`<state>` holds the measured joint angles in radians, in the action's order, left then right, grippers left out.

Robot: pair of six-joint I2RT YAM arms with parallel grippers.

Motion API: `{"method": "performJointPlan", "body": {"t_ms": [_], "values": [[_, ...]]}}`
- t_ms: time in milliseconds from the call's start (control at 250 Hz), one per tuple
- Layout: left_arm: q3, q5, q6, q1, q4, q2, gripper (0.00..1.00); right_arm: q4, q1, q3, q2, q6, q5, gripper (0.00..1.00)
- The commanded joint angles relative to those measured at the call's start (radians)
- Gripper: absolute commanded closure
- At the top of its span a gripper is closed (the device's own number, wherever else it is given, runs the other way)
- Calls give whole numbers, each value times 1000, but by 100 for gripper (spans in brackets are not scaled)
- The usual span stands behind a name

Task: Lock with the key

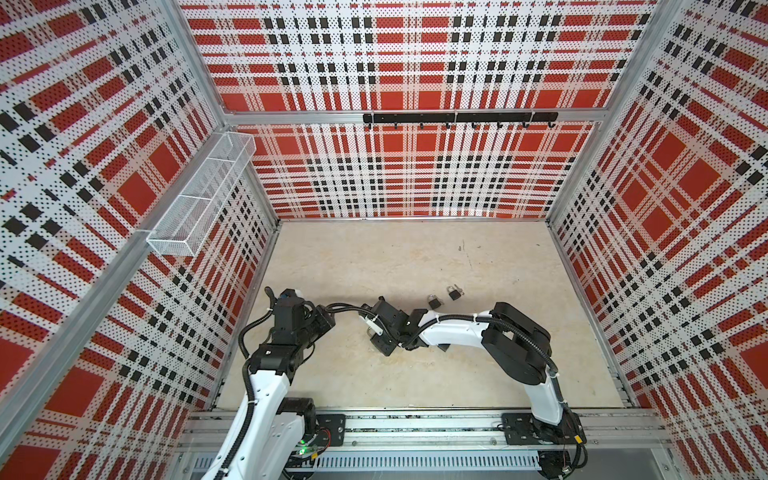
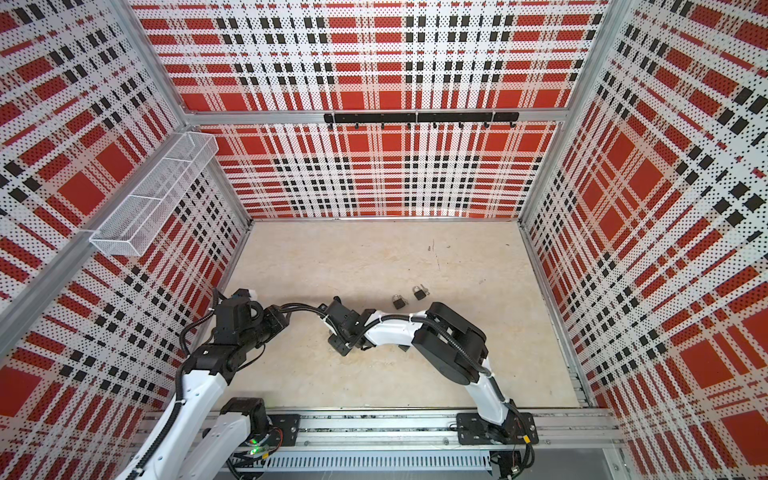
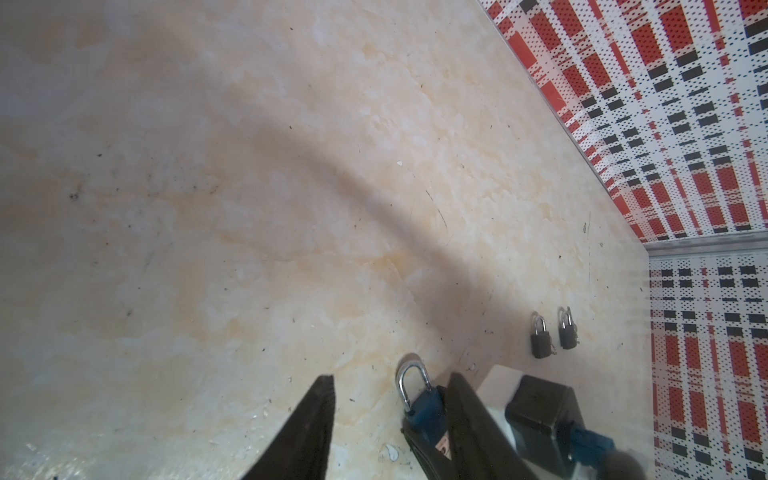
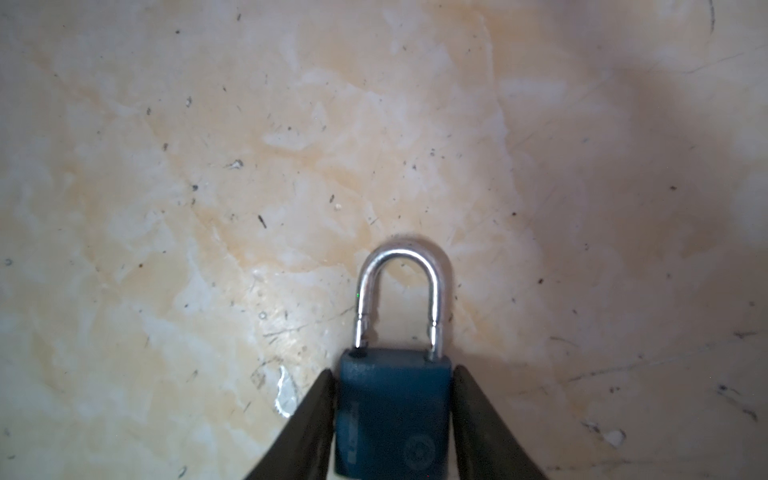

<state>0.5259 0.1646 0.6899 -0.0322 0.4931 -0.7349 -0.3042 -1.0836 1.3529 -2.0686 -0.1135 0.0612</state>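
From my end the blue padlock (image 4: 392,411) body looks like matt plastic or a rubbery coating, with a shiny, smooth metal shackle (image 4: 401,286). The right gripper (image 4: 392,370) has matt black fingers (image 4: 299,436). The tabletop (image 4: 208,166) is a marble-look sheet, smooth with a slight sheen but scuffed and chipped. The walls (image 1: 415,174) are perforated printed panels in a bare aluminium frame (image 1: 291,118), and the basket (image 1: 199,195) is white wire mesh.

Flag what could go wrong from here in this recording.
The right tool pinches the blue padlock only by its sides; a push could twist it loose.
The left tool is held above and to the side of the same padlock, so the tools might collide.
The shackle has one leg out of its hole and no key shows; locking may stall.
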Motion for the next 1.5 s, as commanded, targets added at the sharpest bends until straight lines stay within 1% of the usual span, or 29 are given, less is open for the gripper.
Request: {"method": "performJointPlan", "body": {"t_ms": [0,92,168,252,352,500,572,680,772,956,1012,1024,1044,1240,1352,1496], "values": [[-12,11,-7,14,-26,8,53,-37,-6,15,-42,15,30,61],[-14,13,-7,15,-28,8,53,-42,-7,10,-38,15,36,73],[-18,16,-5,19,-32,6,53,-38,-9,-1,-23,11,41,80],[-23,26,-1,18,-43,2,54,-34,-8,-15,12,2,42,84],[-23,51,0,18,-60,-9,55,-22,-7,-34,63,-4,43,87],[1,83,-14,9,-67,-20,56,-8,14,-67,152,-27,17,89],[10,85,-20,-9,-81,-21,56,-3,32,-88,200,-44,-7,89],[24,83,-18,-47,-122,-37,57,17,49,-131,276,-48,-8,89],[56,82,-19,-99,-140,-73,57,20,64,-156,332,-46,-6,89],[143,49,-45,-241,-155,-150,58,32,108,-222,451,-45,-16,89],[162,47,-50,-264,-172,-171,58,36,123,-245,492,-43,-21,89],[165,47,-49,-292,-176,-175,58,36,126,-249,501,-43,-23,89],[172,48,-48,-307,-182,-183,58,35,130,-256,516,-43,-25,89],[231,102,-30,-397,-257,-240,58,42,154,-329,654,-24,-23,89],[243,139,-20,-443,-312,-264,57,35,161,-346,698,-21,-23,90],[259,149,-13,-484,-335,-303,57,30,164,-361,742,-18,-19,90]]}}
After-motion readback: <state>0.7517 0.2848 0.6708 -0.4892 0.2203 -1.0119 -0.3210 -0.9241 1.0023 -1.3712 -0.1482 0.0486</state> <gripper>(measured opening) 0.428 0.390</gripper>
